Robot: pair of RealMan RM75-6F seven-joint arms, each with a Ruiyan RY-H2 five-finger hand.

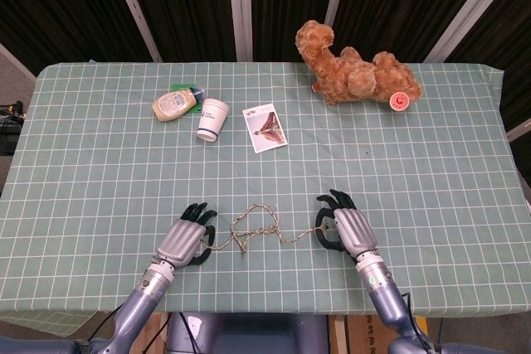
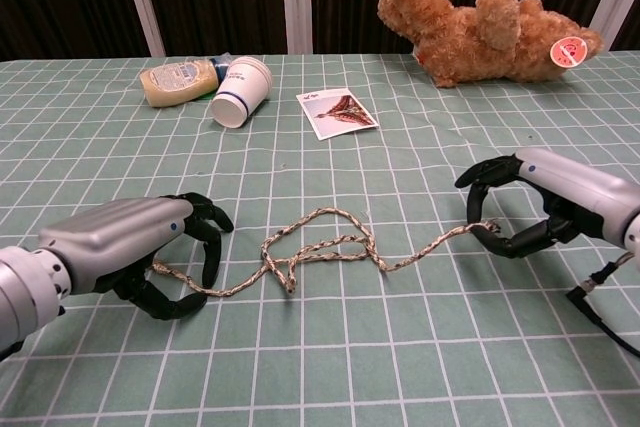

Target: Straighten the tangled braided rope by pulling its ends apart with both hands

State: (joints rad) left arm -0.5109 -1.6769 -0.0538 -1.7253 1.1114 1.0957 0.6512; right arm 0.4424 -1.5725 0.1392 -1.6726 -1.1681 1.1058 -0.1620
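The braided rope (image 2: pixel 320 242) lies on the green checked cloth near the table's front edge, with a tangled loop (image 1: pixel 251 227) in its middle. My left hand (image 2: pixel 125 247) is curled over the rope's left end, which runs in between its thumb and fingers (image 2: pixel 205 237). In the head view the left hand (image 1: pixel 184 240) sits just left of the loop. My right hand (image 2: pixel 550 197) pinches the rope's right end (image 2: pixel 487 227) between thumb and fingertip, seen from above as the right hand (image 1: pixel 347 228). The strand from loop to right hand runs almost straight.
A brown teddy bear (image 1: pixel 353 72) lies at the back right. A paper cup (image 1: pixel 212 118) on its side, a squeeze bottle (image 1: pixel 172 105) and a picture card (image 1: pixel 265 128) sit at the back left centre. A black cable (image 2: pixel 600 297) hangs by my right wrist.
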